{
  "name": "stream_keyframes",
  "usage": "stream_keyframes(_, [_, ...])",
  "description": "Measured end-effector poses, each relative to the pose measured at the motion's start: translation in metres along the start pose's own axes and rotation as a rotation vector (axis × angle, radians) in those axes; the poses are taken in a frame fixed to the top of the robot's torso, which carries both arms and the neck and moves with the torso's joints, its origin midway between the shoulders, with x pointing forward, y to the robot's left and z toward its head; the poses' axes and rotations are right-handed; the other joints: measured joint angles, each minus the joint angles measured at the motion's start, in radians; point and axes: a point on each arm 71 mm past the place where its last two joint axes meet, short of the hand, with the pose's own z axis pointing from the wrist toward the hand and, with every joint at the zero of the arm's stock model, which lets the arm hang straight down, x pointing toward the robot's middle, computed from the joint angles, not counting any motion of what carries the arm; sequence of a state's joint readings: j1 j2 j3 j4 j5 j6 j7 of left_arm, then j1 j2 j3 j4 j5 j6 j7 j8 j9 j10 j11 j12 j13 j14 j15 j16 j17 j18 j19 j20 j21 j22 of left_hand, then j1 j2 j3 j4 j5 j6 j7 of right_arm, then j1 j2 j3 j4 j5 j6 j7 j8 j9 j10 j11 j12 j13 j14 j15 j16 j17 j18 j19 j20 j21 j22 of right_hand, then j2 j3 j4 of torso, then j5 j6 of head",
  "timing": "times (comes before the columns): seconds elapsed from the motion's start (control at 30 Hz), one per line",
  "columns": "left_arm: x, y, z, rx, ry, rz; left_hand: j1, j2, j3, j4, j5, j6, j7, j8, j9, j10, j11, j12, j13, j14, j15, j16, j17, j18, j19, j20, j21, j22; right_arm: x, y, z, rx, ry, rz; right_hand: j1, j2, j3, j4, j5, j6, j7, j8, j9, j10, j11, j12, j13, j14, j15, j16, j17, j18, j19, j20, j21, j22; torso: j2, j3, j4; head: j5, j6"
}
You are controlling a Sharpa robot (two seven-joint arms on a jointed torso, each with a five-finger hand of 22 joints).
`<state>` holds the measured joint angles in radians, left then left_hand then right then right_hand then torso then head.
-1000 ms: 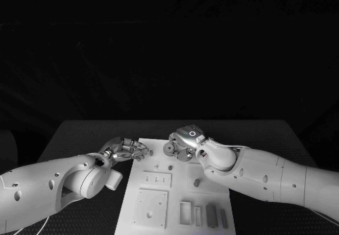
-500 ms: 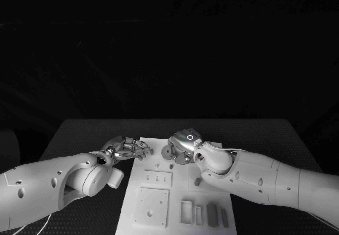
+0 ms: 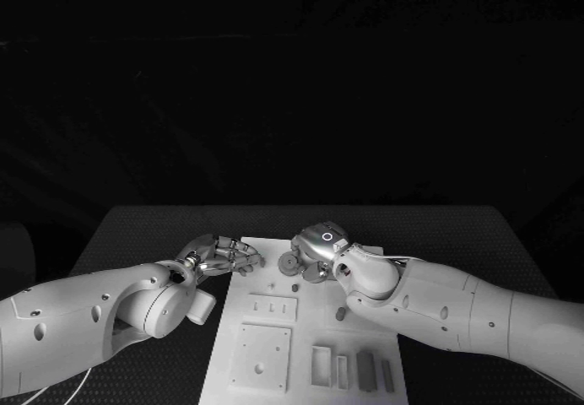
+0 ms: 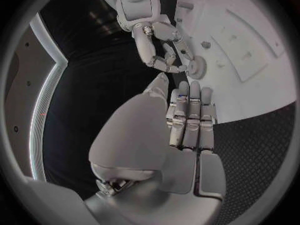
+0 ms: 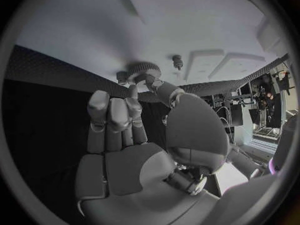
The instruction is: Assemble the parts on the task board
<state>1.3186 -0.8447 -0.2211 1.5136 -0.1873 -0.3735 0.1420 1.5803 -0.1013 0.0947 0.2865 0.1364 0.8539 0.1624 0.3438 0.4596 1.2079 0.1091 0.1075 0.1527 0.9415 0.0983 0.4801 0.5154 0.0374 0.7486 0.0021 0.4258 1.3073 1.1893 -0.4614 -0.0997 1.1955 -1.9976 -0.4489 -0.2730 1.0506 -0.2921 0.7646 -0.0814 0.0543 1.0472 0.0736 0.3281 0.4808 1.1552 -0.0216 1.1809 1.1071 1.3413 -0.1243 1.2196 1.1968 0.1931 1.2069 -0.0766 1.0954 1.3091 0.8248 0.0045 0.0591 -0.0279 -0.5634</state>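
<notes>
Gear pinched at the board's far end

Right hand [image 3: 319, 250] works at the far end of the board [image 3: 274, 371], thumb and a fingertip pinching a gear [image 5: 142, 71] that lies on the plate; its other fingers [image 5: 114, 116] stay curled in and clear. Just at the gear's 3 o'clock in the right wrist view stands a small peg [image 5: 178, 61]. To do this well, I judge the pinch should keep the gear flat and lower it squarely, not tilted. Left hand [image 3: 222, 255] hovers at the board's 9 o'clock edge, fingers together and straight, holding nothing. Toward 6 o'clock on the board lie a square plate [image 3: 261, 356] and slim blocks [image 3: 363, 371], well apart from the gear. The peg is the nearest obstacle.
</notes>
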Motion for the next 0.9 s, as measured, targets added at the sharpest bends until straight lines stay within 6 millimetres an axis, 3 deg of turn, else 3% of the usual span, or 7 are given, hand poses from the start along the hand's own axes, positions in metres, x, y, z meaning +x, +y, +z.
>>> stream_keyframes(0.17, [0.0, 0.0, 0.0, 0.0, 0.0, 0.0, 0.0, 0.0, 0.0, 0.0, 0.0, 0.0, 0.0, 0.0, 0.0, 0.0, 0.0, 0.0, 0.0, 0.0, 0.0, 0.0, 0.0, 0.0, 0.0, 0.0, 0.0, 0.0, 0.001, -0.0001, 0.0006, 0.0, 0.008, -0.002, 0.0, 0.0, 0.0, 0.0, 0.0, -0.001, 0.002, 0.0, -0.001, 0.0, 0.0, 0.0, -0.002, -0.005, -0.002, -0.006, -0.004, 0.0, 0.0, 0.0, 0.0, 0.0, 0.0, 0.0, 0.0, 0.0, 0.0])
stream_keyframes(0.33, [0.0002, 0.0, 0.0001, 0.0, 0.0, 0.0, 0.0, 0.0, 0.0, 0.0, 0.0, 0.0, 0.0, 0.0, 0.0, 0.0, 0.0, 0.0, 0.0, 0.0, 0.0, -0.004, 0.0, 0.0, 0.0, 0.0, 0.0, 0.0, 0.0016, 0.0002, 0.0009, -0.001, 0.013, 0.001, -0.005, -0.005, -0.001, -0.009, 0.0, -0.023, 0.024, -0.019, -0.009, 0.003, 0.004, 0.0, -0.008, -0.012, 0.003, -0.013, -0.012, 0.0, -0.002, 0.002, 0.0, 0.0, 0.0, -0.0002, -0.0007, 0.0, 0.0])
stream_keyframes(0.5, [-0.0001, 0.0, 0.0002, 0.0, 0.0, 0.0, 0.0, 0.0, 0.0, 0.0, 0.0, 0.0, 0.0, 0.0, 0.0, 0.0, 0.0, -0.002, 0.0, 0.0, 0.0, -0.004, 0.001, 0.0, 0.0, 0.0, 0.0, 0.001, 0.0023, -0.0016, 0.0, 0.002, 0.018, 0.012, -0.005, -0.005, -0.002, -0.019, 0.0, -0.054, 0.019, -0.042, -0.018, -0.001, 0.018, 0.0, -0.014, -0.016, 0.015, -0.02, -0.016, 0.0, -0.003, 0.003, 0.0, 0.0, 0.0, -0.0003, -0.0006, 0.0, -0.001])
stream_keyframes(0.67, [-0.0002, 0.0, 0.0002, 0.0, -0.001, 0.0, 0.0, 0.0, -0.002, 0.002, 0.0, 0.0, 0.0, 0.0, 0.0, 0.0, 0.0, -0.004, 0.0, 0.0, 0.0, -0.004, 0.001, 0.0, 0.0, 0.0, 0.0, 0.001, 0.0034, -0.0026, -0.0002, 0.008, 0.031, 0.042, -0.005, -0.005, 0.005, -0.032, 0.0, -0.111, 0.009, -0.074, -0.03, -0.003, 0.02, 0.0, -0.018, -0.016, 0.016, -0.02, -0.019, 0.0, -0.003, 0.003, 0.0, 0.0, 0.0, 0.0001, -0.0004, -0.001, 0.0])
stream_keyframes(0.73, [0.0001, 0.0, 0.0004, 0.0, 0.0, 0.001, 0.0, 0.0, -0.003, 0.003, 0.0, 0.0, 0.0, 0.0, 0.0, 0.0, 0.0, -0.004, 0.0, 0.0, 0.0, -0.004, 0.001, 0.0, 0.0, 0.0, 0.0, 0.001, 0.0041, -0.003, -0.0002, 0.011, 0.038, 0.055, -0.005, -0.005, 0.01, -0.038, 0.0, -0.143, 0.02, -0.08, -0.032, -0.003, 0.02, 0.0, -0.02, -0.016, 0.016, -0.02, -0.019, 0.0, -0.003, 0.003, 0.0, 0.0, 0.0, 0.0001, -0.0004, -0.001, 0.0])
stream_keyframes(0.9, [0.0002, -0.0001, 0.0006, 0.0, 0.0, 0.001, 0.0, 0.0, -0.003, 0.003, 0.0, 0.0, 0.0, 0.0, 0.001, 0.0, 0.0, -0.004, 0.0, 0.0, 0.0, -0.004, 0.001, 0.0, 0.0, 0.0, 0.0, 0.001, 0.0052, -0.0061, -0.0002, 0.017, 0.061, 0.081, 0.033, -0.006, 0.045, -0.047, 0.006, -0.151, 0.021, -0.081, -0.032, -0.003, 0.02, 0.0, -0.024, -0.016, 0.016, -0.026, -0.023, 0.0, -0.003, 0.003, 0.0, 0.0, 0.0, 0.0006, -0.0001, 0.0, 0.0])
